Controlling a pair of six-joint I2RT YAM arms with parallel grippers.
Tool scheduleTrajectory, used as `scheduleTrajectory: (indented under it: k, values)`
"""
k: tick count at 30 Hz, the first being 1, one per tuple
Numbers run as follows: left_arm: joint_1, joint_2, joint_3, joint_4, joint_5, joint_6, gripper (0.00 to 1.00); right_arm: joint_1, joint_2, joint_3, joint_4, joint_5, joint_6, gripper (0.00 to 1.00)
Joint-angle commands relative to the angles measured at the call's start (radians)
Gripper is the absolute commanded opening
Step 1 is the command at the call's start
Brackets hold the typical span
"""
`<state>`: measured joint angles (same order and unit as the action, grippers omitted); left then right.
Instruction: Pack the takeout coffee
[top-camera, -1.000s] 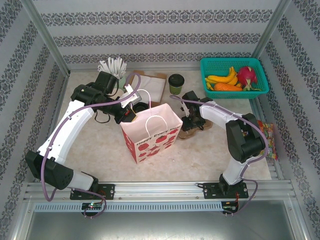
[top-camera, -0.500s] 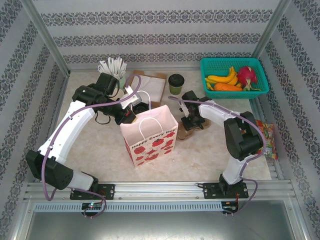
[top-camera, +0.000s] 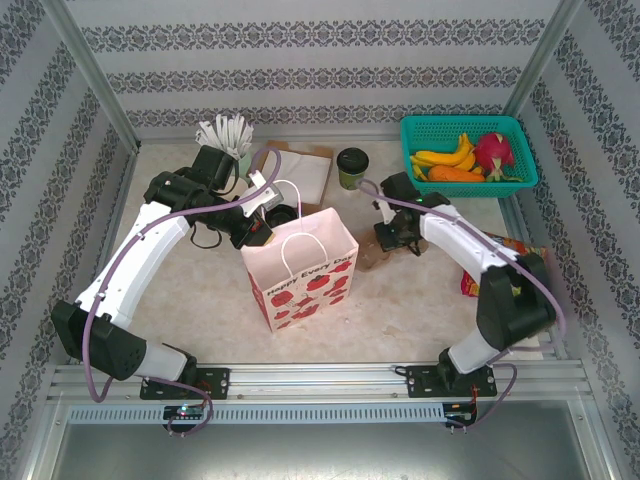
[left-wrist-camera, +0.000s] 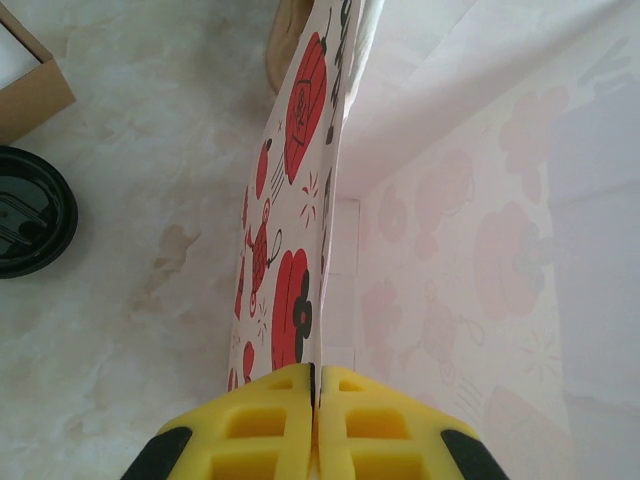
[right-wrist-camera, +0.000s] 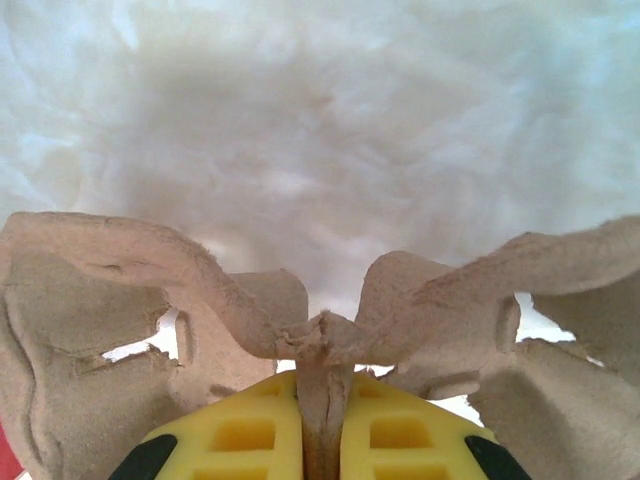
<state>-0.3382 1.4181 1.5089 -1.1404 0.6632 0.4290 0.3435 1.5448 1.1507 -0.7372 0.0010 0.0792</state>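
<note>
Top external view: found white strawberry-print paper bag (top-camera: 305, 270) standing upright, mouth open, at the middle of the surface (top-camera: 200, 290). Found left jaws pinched shut on the bag's rear rim, near its left corner. Noted one olive-green coffee cup (top-camera: 352, 167) with black lid, upright at the rear, outside the bag, between a brown cardboard box (top-camera: 305, 172) and a teal basket (top-camera: 465, 120) of fruit. Noted a round black lid (top-camera: 283, 213) just behind the bag, close by the left jaws; cup body beneath not discernible. Noted mint-green cup with white sticks (top-camera: 230, 138) at rear left. Found right jaws lifting a brown pulp cup carrier (top-camera: 372, 258) just right of the bag. Left wrist view: confirmed yellow jaws fully closed on the bag's top edge, printed outer wall to the left, pale inside to the right. Recorded the black lid (left-wrist-camera: 30, 210) flat on the surface, left of the bag and apart from it, with the box corner (left-wrist-camera: 30, 90) above it. Right wrist view: confirmed yellow jaws closed tight on the raised central ridge of the carrier (right-wrist-camera: 130, 280), cup wells spreading to either side.
</note>
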Motion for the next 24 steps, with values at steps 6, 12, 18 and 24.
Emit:
scheduleTrajectory:
  k: [6, 12, 18, 24]
  values:
    - [0.008, -0.019, -0.002, 0.037, 0.03, -0.081, 0.0, -0.07, -0.239, 0.078, -0.121, -0.123, 0.273, 0.0]
    - [0.008, -0.019, -0.008, 0.057, 0.027, -0.101, 0.0, -0.073, -0.299, 0.208, -0.137, -0.344, 0.394, 0.0]
    - [0.007, -0.02, -0.017, 0.066, 0.065, -0.091, 0.0, -0.07, -0.306, 0.344, -0.102, -0.544, 0.523, 0.0]
    - [0.007, -0.006, -0.019, 0.068, 0.087, -0.087, 0.0, 0.001, -0.256, 0.453, -0.034, -0.724, 0.62, 0.0]
